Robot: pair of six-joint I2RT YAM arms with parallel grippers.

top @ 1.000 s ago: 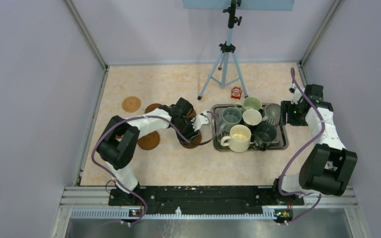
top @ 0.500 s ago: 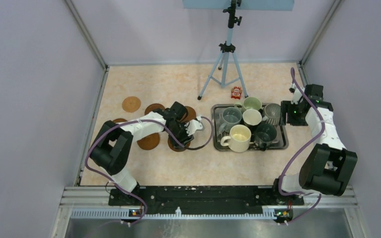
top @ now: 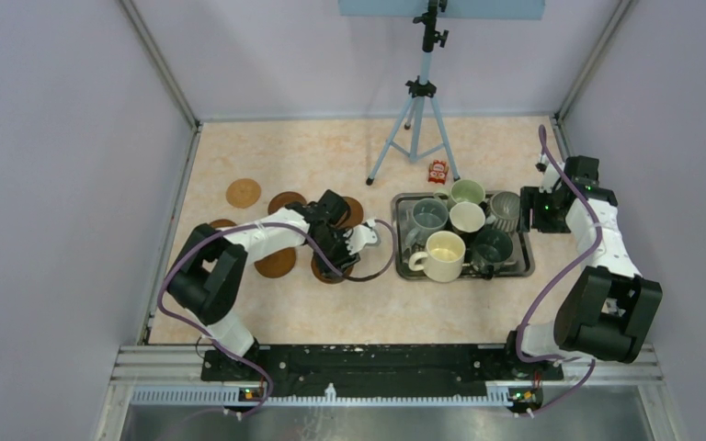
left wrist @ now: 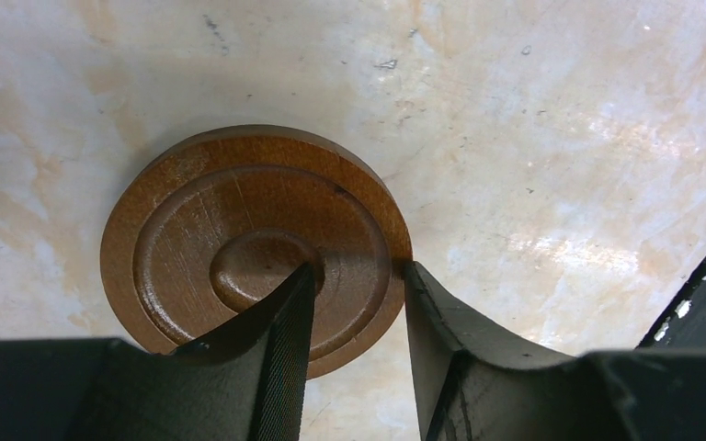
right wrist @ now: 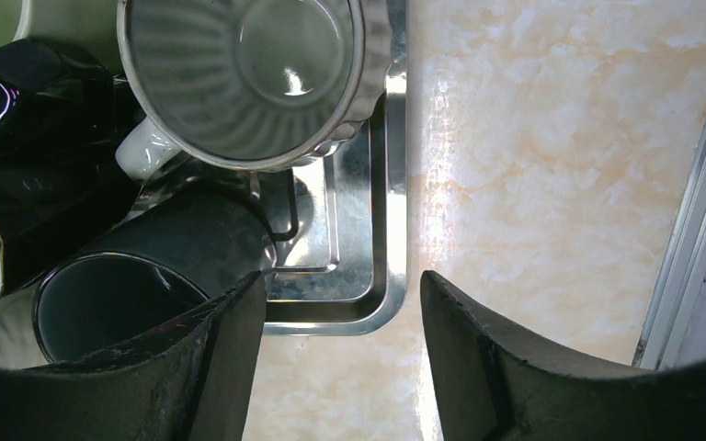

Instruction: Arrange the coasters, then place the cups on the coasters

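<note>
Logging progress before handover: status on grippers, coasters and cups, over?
Left gripper astride rim of one coaster, grip unconfirmed. Right gripper open, empty, above tray corner. Six cups in tray, none on coasters. Nothing seen blocking.

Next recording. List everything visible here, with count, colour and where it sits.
coasters: six, reddish-brown, flat on the table left of the tray, some partly hidden
mugs: six, pale green, grey-blue, white, ribbed grey, cream and dark teal, all on the tray
tray: one, steel, right of centre
tripod: one, pale blue legs and black head, at the back
small figure: one, red, by the tripod's foot
board: one, blue-grey, at the top edge
table: one, marbled beige
left gripper: black fingers pinching one coaster's rim
right gripper: black, open and holding nothing, over the tray's right edge
</note>
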